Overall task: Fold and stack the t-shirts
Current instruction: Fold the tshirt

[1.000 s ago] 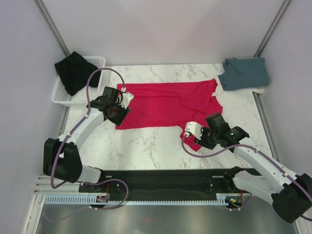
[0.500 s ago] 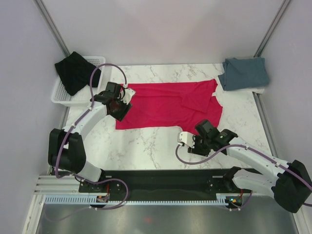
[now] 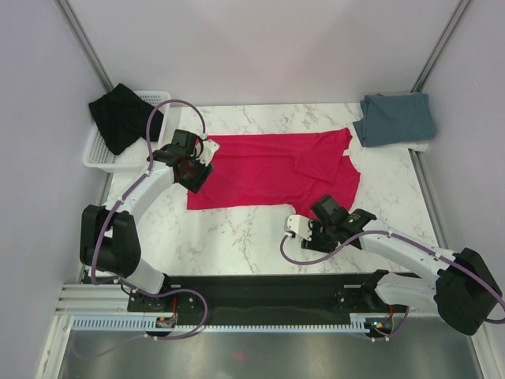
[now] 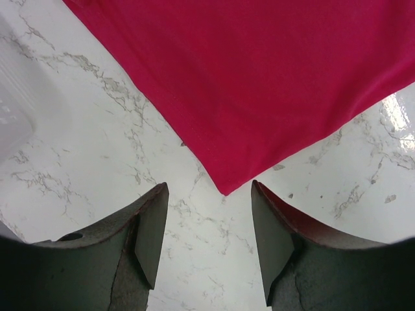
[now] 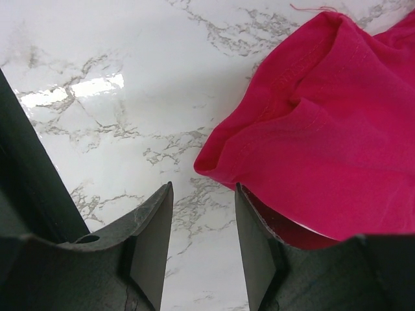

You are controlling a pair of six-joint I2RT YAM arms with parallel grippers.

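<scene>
top external view, from the left: i see the white wire basket (image 3: 101, 155) at the table's far-left corner, with the black t-shirt (image 3: 122, 117) draped over its back rim. just right of it my left gripper (image 3: 192, 170) sits over the left edge of the red t-shirt (image 3: 272, 167), which lies spread flat across the middle of the marble table (image 3: 229, 237).

on the left wrist camera the left gripper (image 4: 209, 194) has its jaws apart with nothing between them. a corner of the red t-shirt (image 4: 259, 84) points into the gap just ahead of the fingertips, flat on the marble.

further right, my right gripper (image 3: 304, 231) is low at the near edge of the red cloth, beside a bunched flap. on the right wrist camera the right gripper (image 5: 202, 194) also has its jaws apart and empty. a folded hem of the red t-shirt (image 5: 311, 142) lies just ahead of the gap and runs off to the right, over the right finger (image 5: 256, 240).

at the far-right corner the blue-grey t-shirt (image 3: 394, 118) rests folded, well apart from both arms.
</scene>
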